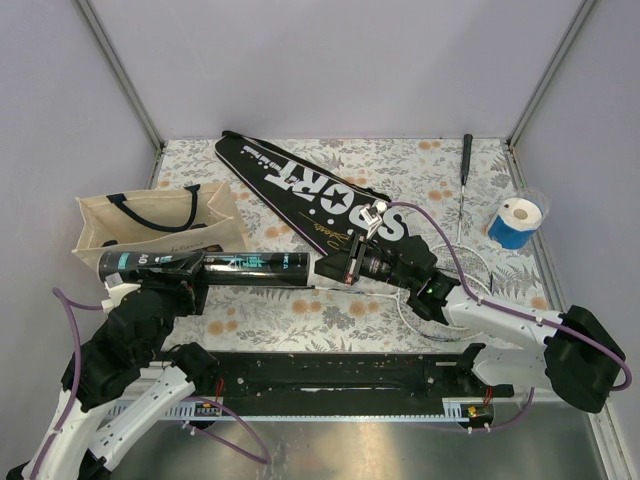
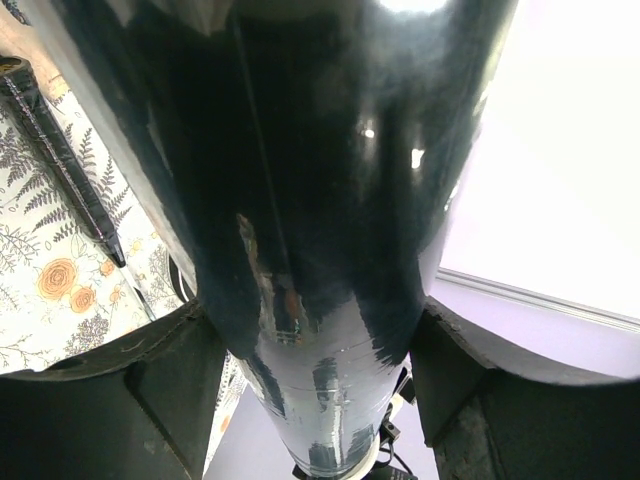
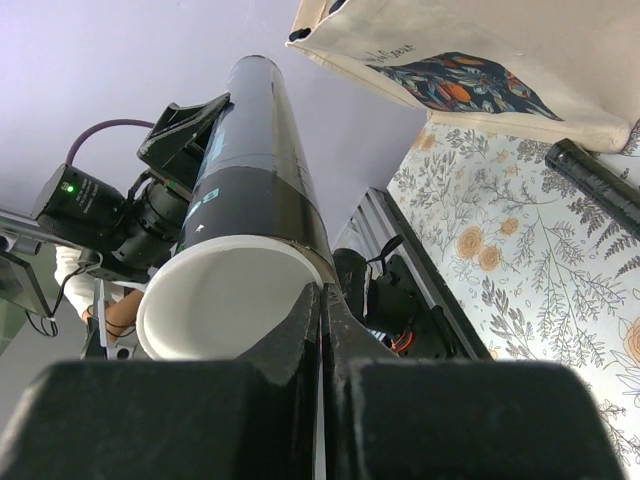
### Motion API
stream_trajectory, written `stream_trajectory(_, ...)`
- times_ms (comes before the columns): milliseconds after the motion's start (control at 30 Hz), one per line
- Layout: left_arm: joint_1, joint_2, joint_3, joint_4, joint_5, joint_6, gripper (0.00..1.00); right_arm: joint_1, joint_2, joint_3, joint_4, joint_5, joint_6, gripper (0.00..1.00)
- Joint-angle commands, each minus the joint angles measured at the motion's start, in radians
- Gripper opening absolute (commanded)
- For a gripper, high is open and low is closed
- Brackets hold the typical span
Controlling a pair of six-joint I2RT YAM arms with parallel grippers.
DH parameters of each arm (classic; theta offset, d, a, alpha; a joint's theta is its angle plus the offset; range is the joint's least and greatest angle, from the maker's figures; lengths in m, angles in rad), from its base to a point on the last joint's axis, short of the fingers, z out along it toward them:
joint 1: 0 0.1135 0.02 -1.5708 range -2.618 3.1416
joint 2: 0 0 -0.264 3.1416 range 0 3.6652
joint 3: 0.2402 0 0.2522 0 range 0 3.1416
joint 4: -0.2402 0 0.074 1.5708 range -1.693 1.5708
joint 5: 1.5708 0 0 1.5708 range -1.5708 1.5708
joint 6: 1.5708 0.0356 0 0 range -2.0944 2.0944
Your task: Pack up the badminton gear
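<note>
The left claw (image 1: 192, 272) is clamped round the tube (image 1: 250, 265), holding it level above the table (image 1: 300, 312) near the bag (image 1: 130, 225). The right claw (image 1: 335, 268), its fingers pressed almost together, meets the rim of the tube's white end; whether it pinches that rim cannot be told. A push or pull there may twist the slick tube in its one-sided grip or slide it free, since the tube is long and glossy black, with teal print towards the held end.
</note>
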Motion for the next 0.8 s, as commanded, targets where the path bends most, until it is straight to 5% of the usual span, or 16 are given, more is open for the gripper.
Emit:
stream_trajectory(0, -0.003, 0.006, 0.013, 0.098, 0.033, -0.002, 0.21, 0.023, -0.027, 0.01, -0.027, 0.04, -0.043, 0.0)
stream_trajectory(367, -0.005, 0.006, 0.014, 0.098, 0.01, 0.027, 0.21, 0.028, -0.106, 0.035, -0.25, 0.145, -0.124, 0.0)
stream_trajectory(767, -0.005, 0.009, -0.012, 0.121, 0.044, 0.035, 0.21, 0.037, -0.056, 0.03, -0.086, 0.078, -0.083, 0.0)
